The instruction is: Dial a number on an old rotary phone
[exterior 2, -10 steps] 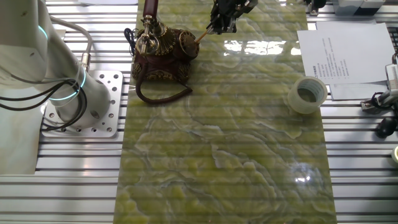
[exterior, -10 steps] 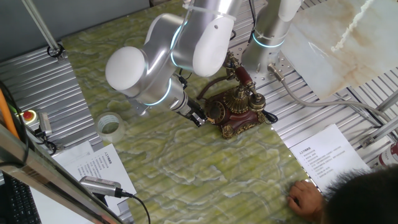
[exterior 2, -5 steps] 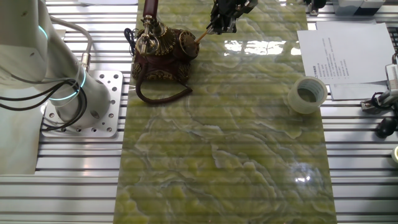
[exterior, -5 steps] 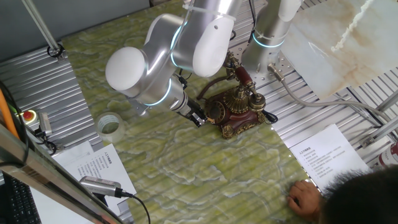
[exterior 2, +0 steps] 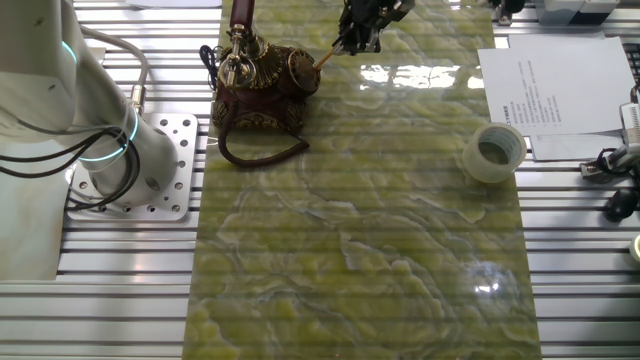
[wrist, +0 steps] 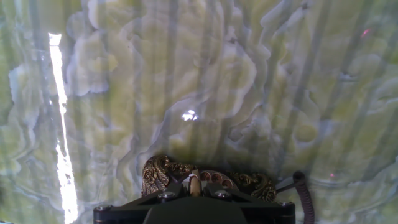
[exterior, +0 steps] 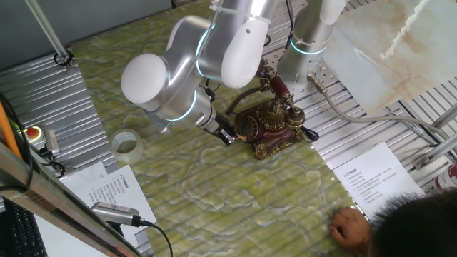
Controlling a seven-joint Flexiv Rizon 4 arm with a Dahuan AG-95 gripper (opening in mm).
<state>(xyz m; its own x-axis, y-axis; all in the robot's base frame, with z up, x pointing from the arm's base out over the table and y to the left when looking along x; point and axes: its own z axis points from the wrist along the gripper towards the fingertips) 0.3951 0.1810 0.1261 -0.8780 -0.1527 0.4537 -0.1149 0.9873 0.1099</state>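
Note:
The old rotary phone [exterior: 273, 123] stands on the green marble-pattern mat, dark red-brown with brass trim, its handset [exterior: 277, 87] in the cradle. It also shows in the other fixed view [exterior 2: 262, 82]. My gripper [exterior: 226, 133] is shut on a thin tan stick [exterior 2: 326, 56] whose tip reaches the round dial [exterior 2: 301, 68]. In the hand view the stick [wrist: 194, 183] shows between my dark fingers, the gripper [wrist: 194, 190] pointing at the dial [wrist: 214, 179] and the brass trim [wrist: 163, 172]. A black cord [wrist: 301, 194] curls at the right.
A roll of clear tape [exterior 2: 492, 152] sits on the mat's edge, also in one fixed view [exterior: 126, 143]. Printed sheets [exterior 2: 553, 84] lie on the metal table. A person's hand [exterior: 351, 227] rests near a sheet [exterior: 373, 177]. The arm's base [exterior 2: 140, 160] stands beside the phone.

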